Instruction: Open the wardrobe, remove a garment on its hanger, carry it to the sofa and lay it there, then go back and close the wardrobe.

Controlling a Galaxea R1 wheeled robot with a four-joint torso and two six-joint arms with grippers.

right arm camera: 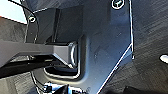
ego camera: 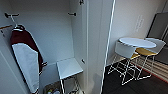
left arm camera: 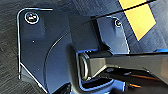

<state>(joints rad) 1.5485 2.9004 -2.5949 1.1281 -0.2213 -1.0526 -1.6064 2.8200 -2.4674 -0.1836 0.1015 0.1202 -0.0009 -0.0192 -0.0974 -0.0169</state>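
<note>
White wall behind, wardrobe point(ego camera: 86, 37) tall and upright, door point(ego camera: 106, 47) swung open

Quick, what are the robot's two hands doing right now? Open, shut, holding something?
Left gripper: cannot be told from these pictures.
Right gripper: cannot be told from these pictures.

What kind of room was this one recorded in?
Probably a small apartment or staged living space: an open white wardrobe holding a maroon garment with white sleeves on a hanger, beside a round white table with white wire-legged chairs on dark flooring.
</note>
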